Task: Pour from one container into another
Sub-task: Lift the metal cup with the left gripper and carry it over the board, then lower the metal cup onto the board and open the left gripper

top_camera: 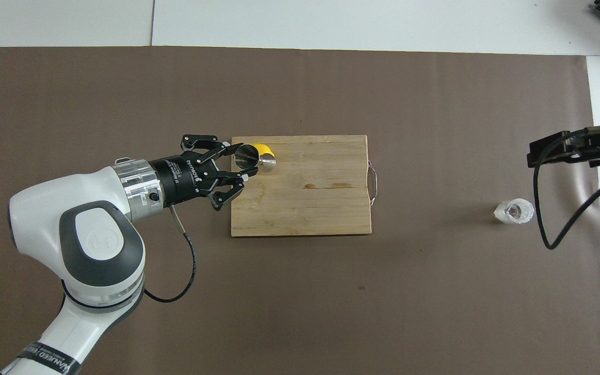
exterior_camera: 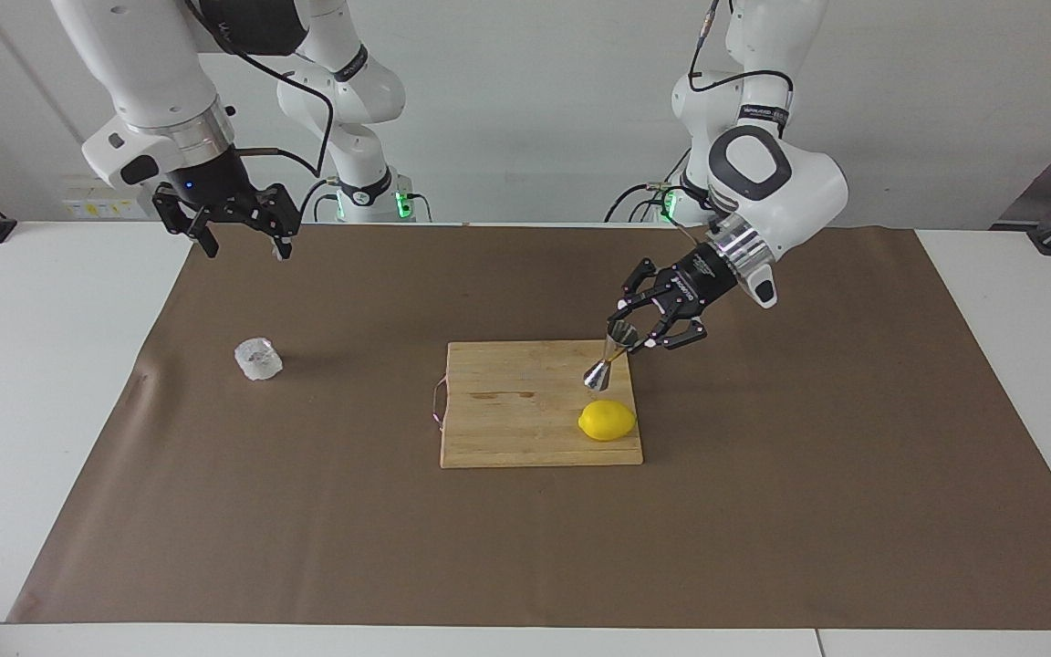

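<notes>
My left gripper is shut on the upper cone of the steel jigger and holds it slightly tilted over the corner of the wooden cutting board at the left arm's end. Its lower cone is held well clear of the board. In the overhead view the jigger shows its open mouth at the left gripper. The clear faceted cup stands on the brown mat toward the right arm's end, also in the overhead view. My right gripper is open and empty, raised over the mat's edge by that cup.
A yellow lemon lies on the board just under and beside the jigger, partly covered by it in the overhead view. The board has a wire handle on the side toward the cup. A brown mat covers the white table.
</notes>
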